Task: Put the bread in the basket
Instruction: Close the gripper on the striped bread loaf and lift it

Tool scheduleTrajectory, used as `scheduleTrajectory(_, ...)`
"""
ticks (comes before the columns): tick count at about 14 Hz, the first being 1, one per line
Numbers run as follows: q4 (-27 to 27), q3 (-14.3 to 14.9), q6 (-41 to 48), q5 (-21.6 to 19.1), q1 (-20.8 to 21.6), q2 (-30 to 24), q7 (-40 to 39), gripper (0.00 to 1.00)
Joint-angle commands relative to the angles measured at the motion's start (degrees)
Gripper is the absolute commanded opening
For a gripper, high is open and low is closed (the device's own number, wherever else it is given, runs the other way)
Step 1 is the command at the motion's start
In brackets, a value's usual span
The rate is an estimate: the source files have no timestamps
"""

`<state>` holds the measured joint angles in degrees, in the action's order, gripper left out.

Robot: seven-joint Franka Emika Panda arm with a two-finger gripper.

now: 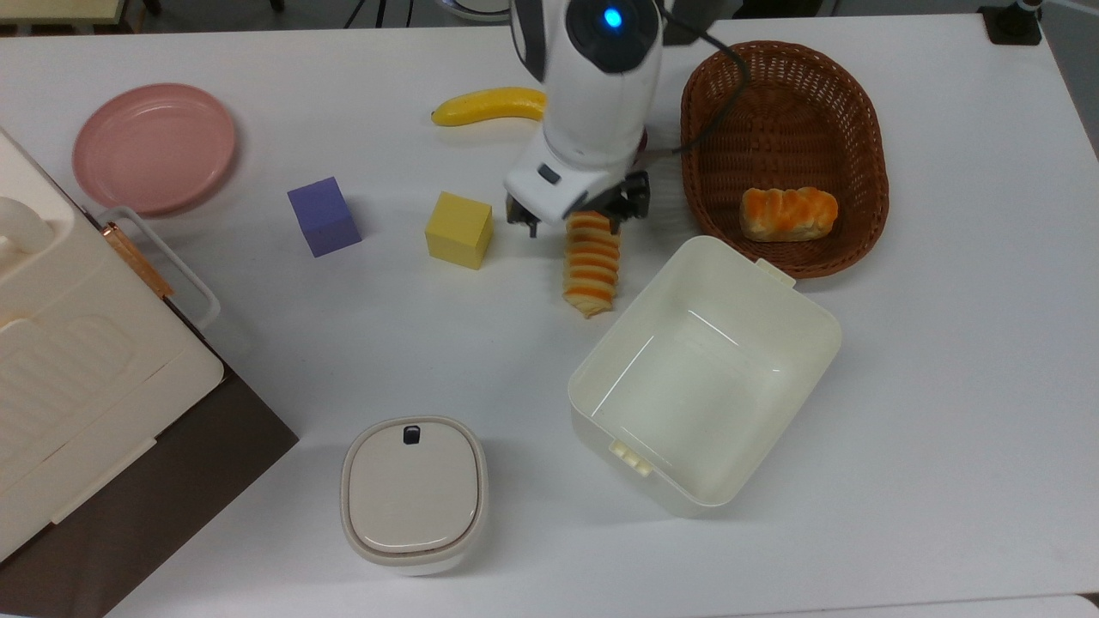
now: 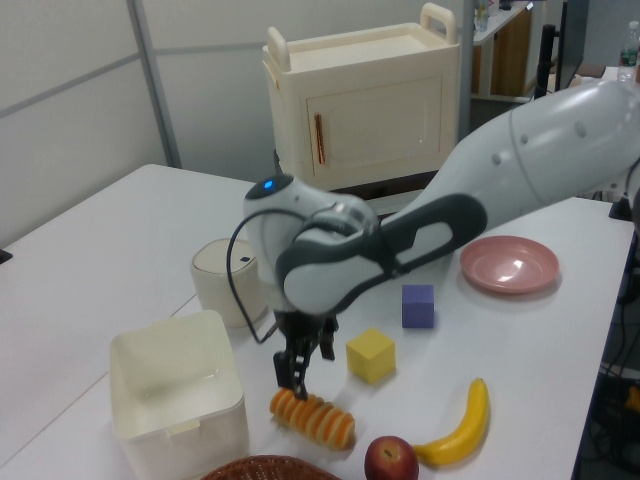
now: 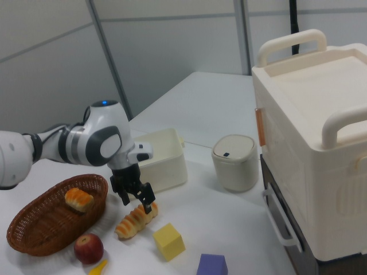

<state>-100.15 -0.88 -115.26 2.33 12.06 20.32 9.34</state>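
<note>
Down low over the bread (image 1: 591, 270) now with the gripper (image 1: 573, 221), spread wide and clamped on nothing, one finger to either side of the roll in the top view. Resting flat on the white table (image 1: 944, 429), that striped roll, just beside the cream tub (image 1: 837, 336) and near the yellow cube (image 1: 459, 229), well outside the basket (image 1: 697, 129). Worth watching the long axis here: running up and down in the top view, fat end up under the wrist, tapered tip pointing down toward the tub's corner. Closing line set straight across that axis, so squeezing the narrow way rather than end to end, which looks right. Not centred along the length, though; sitting over the upper end, with most of the roll stretching away below in the top view. Same story from the right view: straddling the end nearest the tub, with the rest trailing off toward the apple (image 3: 89, 248). Probably a short drop left and then a pinch, judging by the left view, with the tips just above the ridges or barely touching them; hard to say which. Likely to droop at the tip once lifted, gripped this far from the middle. Then a carry to the top view's right and a little up, over the raised wicker rim, to land beside the chunky orange-topped loaf (image 1: 788, 213) already lying in there. Banana (image 1: 488, 105) well out of the way behind the arm.
</note>
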Motion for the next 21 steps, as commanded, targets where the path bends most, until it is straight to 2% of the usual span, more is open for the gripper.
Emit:
scheduleTrajectory(1,-0.8,0.4,-3.1,-0.1,1.7,2.7,1.2,1.00)
scheduleTrajectory(5,-0.8,0.4,-5.0,0.1,2.6,4.7,1.4,1.00)
scheduleTrajectory(6,-0.8,0.4,-5.0,0.1,2.5,4.7,2.0,0.96)
scheduleTrajectory(8,-0.8,0.4,-5.0,0.1,2.3,4.6,2.2,0.63)
scheduleTrajectory(9,-0.8,0.4,-4.9,0.1,2.3,4.6,2.1,0.49)
scheduleTrajectory(10,-0.7,0.4,-4.7,0.2,2.2,4.5,2.0,0.40)
scheduleTrajectory(13,-0.8,0.4,-2.5,0.7,1.9,2.2,1.6,0.38)
scheduleTrajectory(16,-0.8,0.4,7.5,0.9,1.2,-3.8,-0.4,0.39)
scheduleTrajectory(18,-0.7,0.3,12.7,0.7,3.7,-6.7,0.0,0.40)
scheduleTrajectory(21,-0.4,0.3,13.0,0.7,9.4,-7.1,1.1,0.40)
